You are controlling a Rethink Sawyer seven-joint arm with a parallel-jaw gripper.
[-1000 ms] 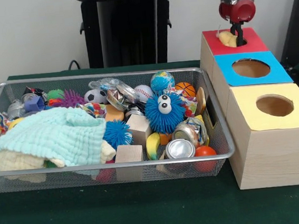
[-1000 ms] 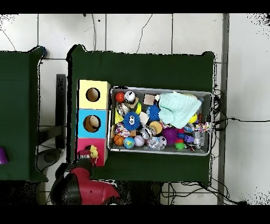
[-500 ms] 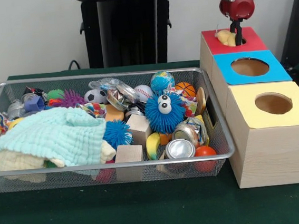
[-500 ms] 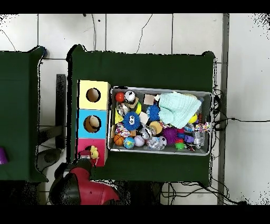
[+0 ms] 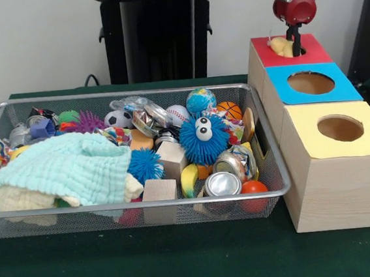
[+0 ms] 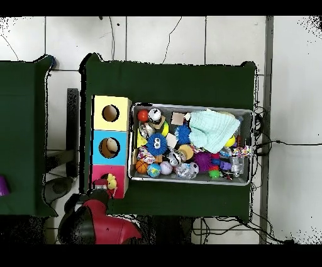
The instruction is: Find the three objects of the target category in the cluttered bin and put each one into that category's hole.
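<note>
The wire mesh bin (image 5: 128, 92) is full of clutter; it also shows in the overhead view (image 6: 188, 107). The pale yellow soft toy (image 5: 280, 46) lies on the red top of the far box (image 5: 314, 53), at the left edge of its hole (image 5: 302, 51), which is mostly covered. My gripper (image 5: 295, 47) hangs right beside the toy, over the hole. In the overhead view the toy (image 6: 112, 182) sits on the red top (image 6: 104, 171) next to the gripper (image 6: 101, 184). The tan-orange toy and the tiger-striped toy are not in view.
The blue-topped box (image 5: 311, 84) and the yellow-topped box (image 5: 339, 130) stand in a row with the red one, right of the bin. A tan shape (image 6: 111, 146) shows inside the blue box's hole. The bin holds a fuzzy blue ball (image 5: 203, 138), wooden cubes (image 5: 158, 191), cans, balls and a mint cloth (image 5: 70, 169).
My gripper has risen a little above the red-topped box. The pale yellow toy stays at the hole's edge, barely shifted.
</note>
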